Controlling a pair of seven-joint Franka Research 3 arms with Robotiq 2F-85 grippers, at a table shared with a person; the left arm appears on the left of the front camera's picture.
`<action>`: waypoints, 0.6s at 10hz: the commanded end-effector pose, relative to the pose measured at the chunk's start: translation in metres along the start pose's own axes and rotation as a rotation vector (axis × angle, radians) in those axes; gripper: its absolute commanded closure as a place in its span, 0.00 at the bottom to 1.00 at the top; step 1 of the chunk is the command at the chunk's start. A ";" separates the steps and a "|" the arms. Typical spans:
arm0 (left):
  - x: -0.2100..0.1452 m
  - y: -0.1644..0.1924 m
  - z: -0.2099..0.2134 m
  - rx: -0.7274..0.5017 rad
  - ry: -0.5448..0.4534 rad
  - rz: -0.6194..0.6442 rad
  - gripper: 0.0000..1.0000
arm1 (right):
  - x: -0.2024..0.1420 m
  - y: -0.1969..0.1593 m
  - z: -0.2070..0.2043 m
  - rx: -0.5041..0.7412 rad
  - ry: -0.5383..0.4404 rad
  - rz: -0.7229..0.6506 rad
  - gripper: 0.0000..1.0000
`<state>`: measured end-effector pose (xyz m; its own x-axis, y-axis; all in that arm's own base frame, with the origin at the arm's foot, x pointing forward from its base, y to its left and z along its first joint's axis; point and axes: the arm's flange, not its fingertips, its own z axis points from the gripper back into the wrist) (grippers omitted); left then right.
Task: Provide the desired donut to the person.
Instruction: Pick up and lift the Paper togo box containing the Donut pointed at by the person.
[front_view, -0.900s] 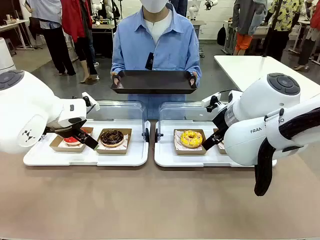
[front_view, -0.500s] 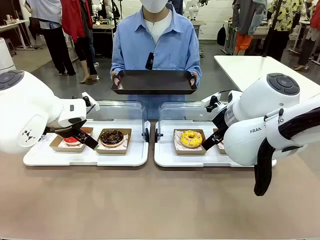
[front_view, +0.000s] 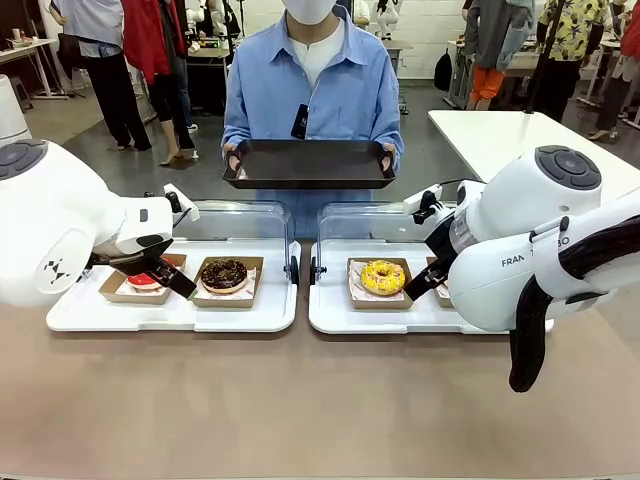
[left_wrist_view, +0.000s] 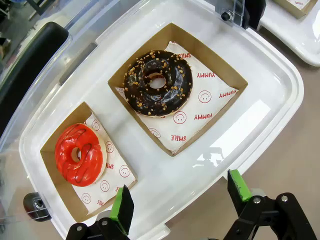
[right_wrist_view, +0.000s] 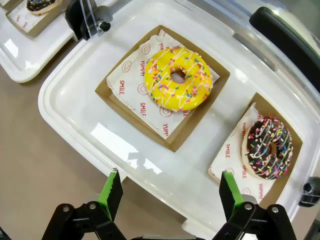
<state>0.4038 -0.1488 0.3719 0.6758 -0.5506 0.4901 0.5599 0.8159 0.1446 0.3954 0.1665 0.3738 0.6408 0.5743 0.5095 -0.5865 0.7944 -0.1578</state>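
Front view: the person (front_view: 310, 80) stands at the far side of the table (front_view: 300, 410), both hands holding a bare black tray (front_view: 307, 163) out level towards the robot.
Left case (left_wrist_view: 272, 95): white, with its clear lid raised at the far side. Inside are a red donut (left_wrist_view: 79, 154) and a nut donut (left_wrist_view: 158, 82), each in its own open card box on printed paper.
Right case (right_wrist_view: 70, 95): the same kind, lid also up, holding a yellow donut (right_wrist_view: 178, 77) and a sprinkle donut (right_wrist_view: 267, 147), each boxed the same way.
Left gripper (left_wrist_view: 180, 192): jaws spread wide with nothing between them. It hangs over the near rim of the left case, touching neither donut.
Right gripper (right_wrist_view: 170, 182): jaws also spread wide and empty. It hangs over the near rim of the right case, clear of both boxes.
Desired donut: I cannot tell which one it is. Both of the person's hands are on the black tray and nothing points at a box.
Done: by the look of it, only the approach. Both cases are open and each arm is poised above its pair.
Left to do: nearly everything, I judge. All four donuts sit untouched in their boxes. One has to be gripped, probably by its box, carried across to the black tray and let go there.
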 end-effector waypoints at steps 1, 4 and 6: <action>0.000 0.000 0.000 0.000 0.000 0.000 0.00 | 0.000 0.000 0.000 0.000 0.000 0.000 0.00; 0.000 0.000 0.000 0.000 0.000 0.000 0.00 | 0.000 0.000 0.000 0.000 0.000 0.000 0.00; 0.000 0.000 0.000 0.000 0.000 0.000 0.00 | 0.000 0.000 0.000 0.000 0.000 0.000 0.00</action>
<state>0.4038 -0.1488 0.3719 0.6758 -0.5506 0.4901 0.5599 0.8159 0.1446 0.3954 0.1665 0.3738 0.6408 0.5743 0.5095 -0.5865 0.7944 -0.1578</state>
